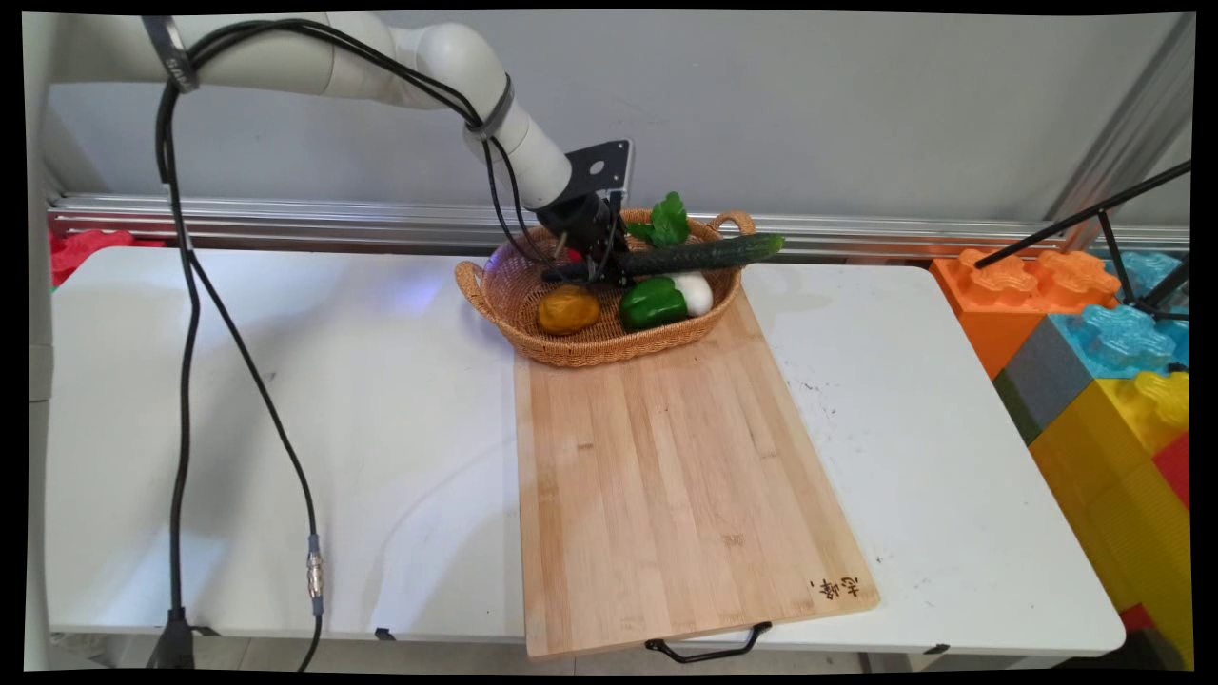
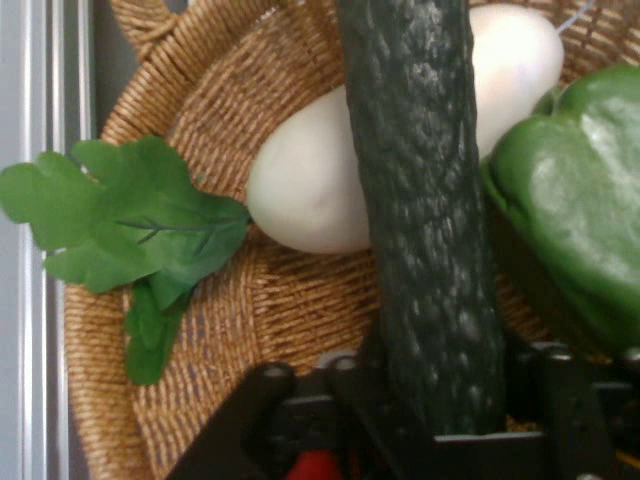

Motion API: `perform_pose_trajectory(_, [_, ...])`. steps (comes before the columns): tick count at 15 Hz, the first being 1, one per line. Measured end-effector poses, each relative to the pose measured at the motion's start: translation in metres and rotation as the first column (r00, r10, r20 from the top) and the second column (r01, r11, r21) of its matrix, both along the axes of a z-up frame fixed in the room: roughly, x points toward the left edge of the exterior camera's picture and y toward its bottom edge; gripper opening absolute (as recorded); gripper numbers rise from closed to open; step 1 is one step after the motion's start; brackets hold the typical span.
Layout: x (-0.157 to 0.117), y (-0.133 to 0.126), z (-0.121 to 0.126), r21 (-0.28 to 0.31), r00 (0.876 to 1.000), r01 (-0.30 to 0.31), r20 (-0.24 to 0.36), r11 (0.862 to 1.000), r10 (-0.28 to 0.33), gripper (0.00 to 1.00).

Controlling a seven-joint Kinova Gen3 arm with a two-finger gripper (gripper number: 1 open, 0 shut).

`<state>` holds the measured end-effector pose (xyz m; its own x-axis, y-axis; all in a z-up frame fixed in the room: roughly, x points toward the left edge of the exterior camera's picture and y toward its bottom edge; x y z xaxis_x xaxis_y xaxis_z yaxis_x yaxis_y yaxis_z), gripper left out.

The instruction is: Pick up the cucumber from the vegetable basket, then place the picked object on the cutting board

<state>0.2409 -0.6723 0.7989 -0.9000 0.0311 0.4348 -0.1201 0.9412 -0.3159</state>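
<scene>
My gripper [image 1: 599, 271] is down inside a wicker basket [image 1: 495, 295] at the table's back, shut on a long dark green cucumber [image 1: 709, 254]. The cucumber is lifted a little, its far end sticking out past the basket's right rim. In the hand view the cucumber [image 2: 425, 200] runs up from between my fingers, across a white egg-shaped vegetable [image 2: 310, 195]. A green bell pepper [image 1: 653, 303] lies under it, a leafy green [image 1: 666, 221] at the back rim, a yellow-brown potato [image 1: 568, 309] at the front left. The pepper [image 2: 575, 200] and leaf [image 2: 130, 225] flank the cucumber.
A large wooden cutting board [image 1: 666, 476] lies in front of the basket, reaching the table's near edge. Black cables [image 1: 186, 314] hang on the left. Big coloured toy blocks [image 1: 1094, 362] stand at the right, with a black tripod leg [image 1: 1104, 209] over them.
</scene>
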Motion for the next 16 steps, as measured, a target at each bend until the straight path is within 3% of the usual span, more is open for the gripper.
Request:
perform_pose_trajectory(7, [0.008,0.026,0.052,0.006,0.991,-0.114,-0.065,0.993,0.114,0.00])
perform_pose_trajectory(12, [-0.001,0.046,0.100,0.002,0.973,-0.192,-0.126,0.981,0.191,0.00])
perform_pose_trajectory(16, [-0.018,0.072,0.136,0.039,0.958,-0.222,-0.179,0.974,0.225,0.00])
